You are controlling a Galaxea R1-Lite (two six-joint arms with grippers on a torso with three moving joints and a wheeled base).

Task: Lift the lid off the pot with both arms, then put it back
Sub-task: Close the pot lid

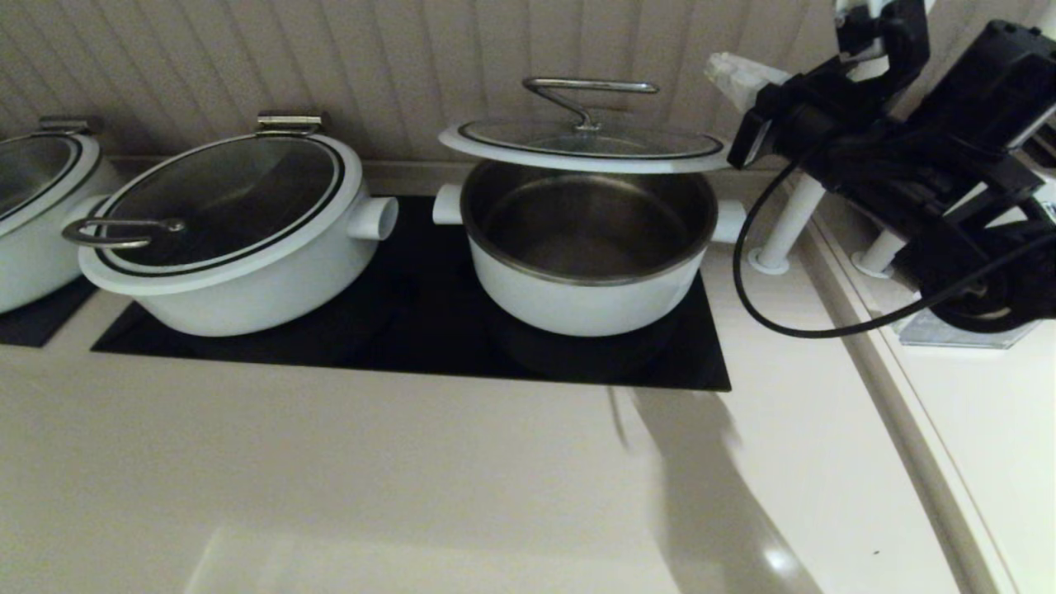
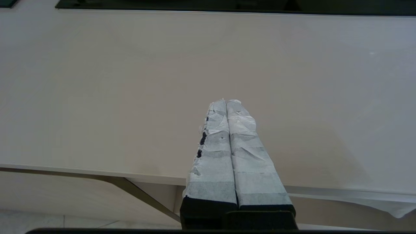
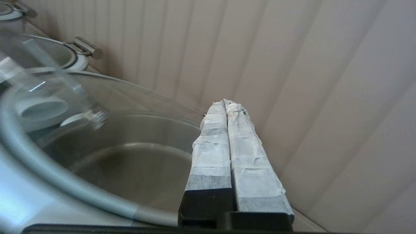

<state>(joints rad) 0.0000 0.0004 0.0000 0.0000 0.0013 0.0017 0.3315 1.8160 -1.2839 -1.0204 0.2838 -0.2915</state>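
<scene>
The lid [image 1: 586,144], glass with a white rim and a bent steel bar handle, sits raised above the pot [image 1: 586,280], leaving the steel bowl open to view. My right gripper [image 1: 730,73] is shut with nothing between its fingers, just above and beside the lid's right rim. In the right wrist view the shut gripper [image 3: 226,102] lies beside the glass lid [image 3: 65,136], with the steel bowl [image 3: 136,162] showing through it. I cannot tell what holds the lid up. My left gripper [image 2: 226,101] is shut and empty over the bare counter, out of the head view.
A wider white pot with a loop-handled lid [image 1: 231,239] stands left of the pot on the black cooktop [image 1: 412,338]. Another pot [image 1: 33,214] is at the far left. White posts [image 1: 792,223] and a ribbed wall stand behind and to the right.
</scene>
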